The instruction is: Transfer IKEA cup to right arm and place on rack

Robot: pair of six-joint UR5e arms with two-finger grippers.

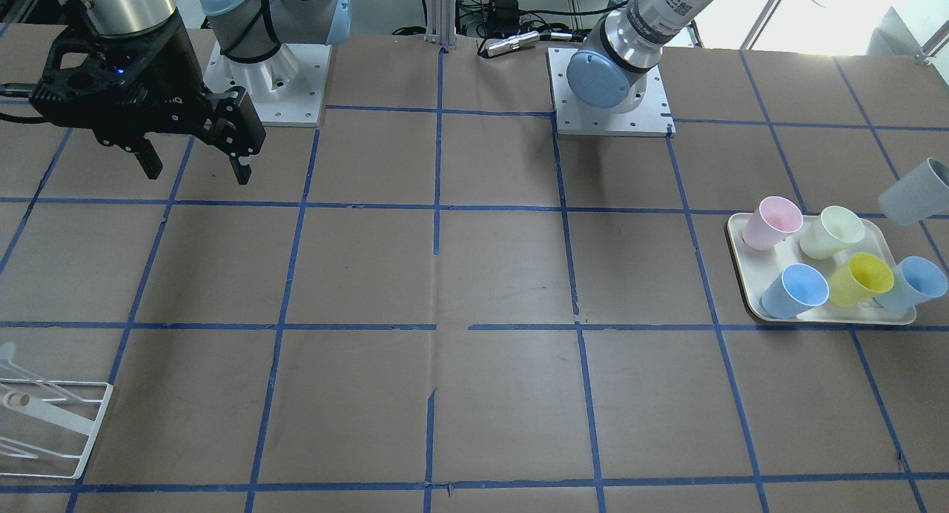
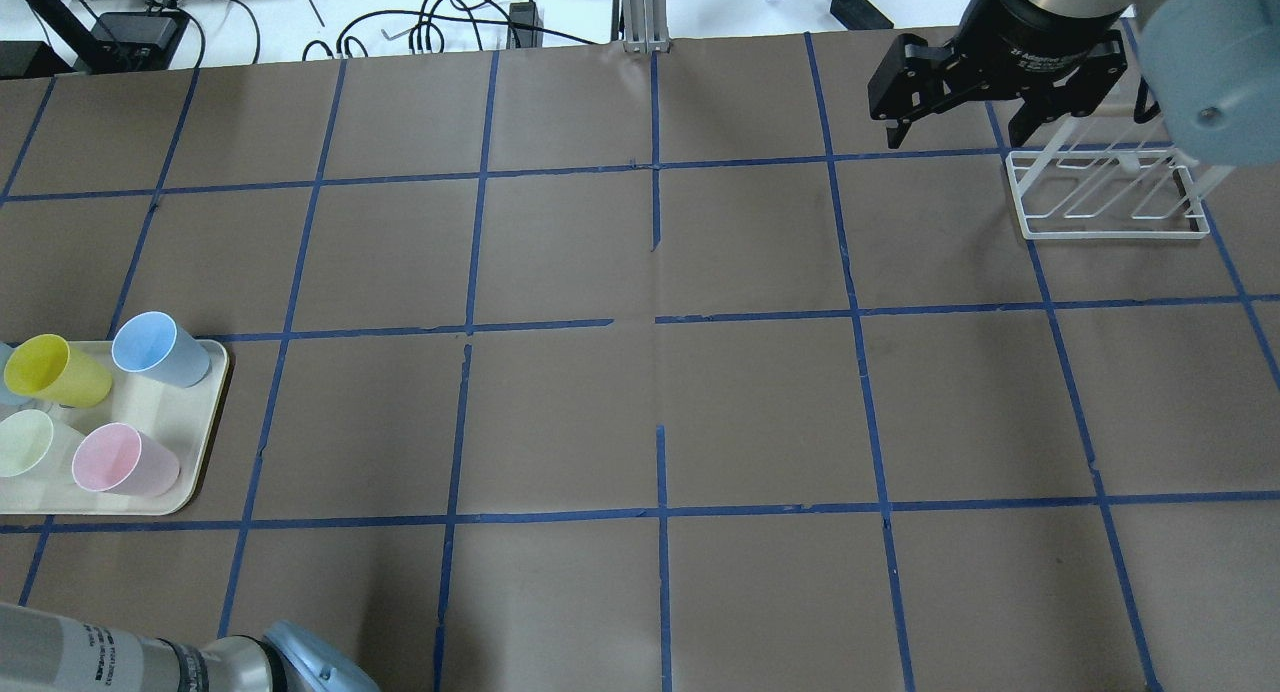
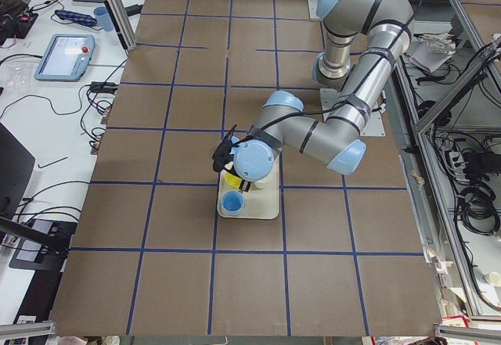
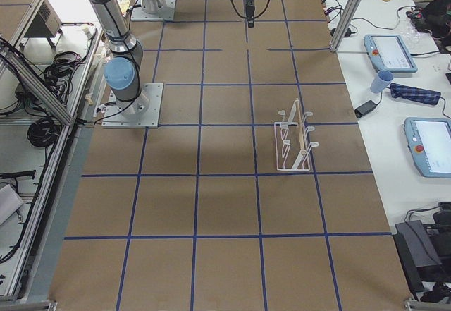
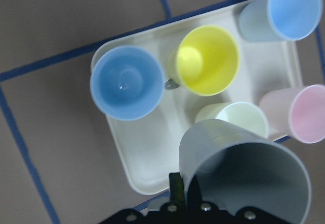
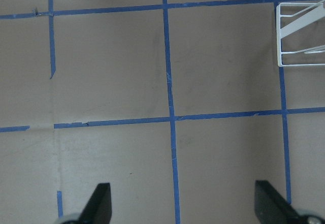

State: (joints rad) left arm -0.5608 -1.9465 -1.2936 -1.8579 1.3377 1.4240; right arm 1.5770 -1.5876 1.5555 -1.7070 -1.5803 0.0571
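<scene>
**Now: IKEA cup aloft in the left end effector, right end effector open**

Front-facing view: you see the IKEA cup (image 1: pixel 916 192) tilted in the air at the frame's edge, just past the tray (image 1: pixel 744 276). Whatever holds it is out of frame. The right end effector (image 1: pixel 196 164) hangs with its fingers spread and nothing between them. The rack (image 1: pixel 55 416) stands on the counter (image 1: pixel 482 276), well out in front of it.

Overhead view: the right end effector (image 2: pixel 957 132) again shows its fingers apart, with the rack (image 2: pixel 1105 197) to its outer side.

Left wrist view: the left end effector (image 5: pixel 189 208) is clamped on the wall of the IKEA cup (image 5: pixel 244 178), whose mouth faces the camera. The tray (image 5: pixel 147 158) lies below.

Right wrist view: the right end effector (image 6: pixel 185 206) is wide open over bare counter. A corner of the rack (image 6: pixel 302 36) shows ahead of it and off to one side.
</scene>
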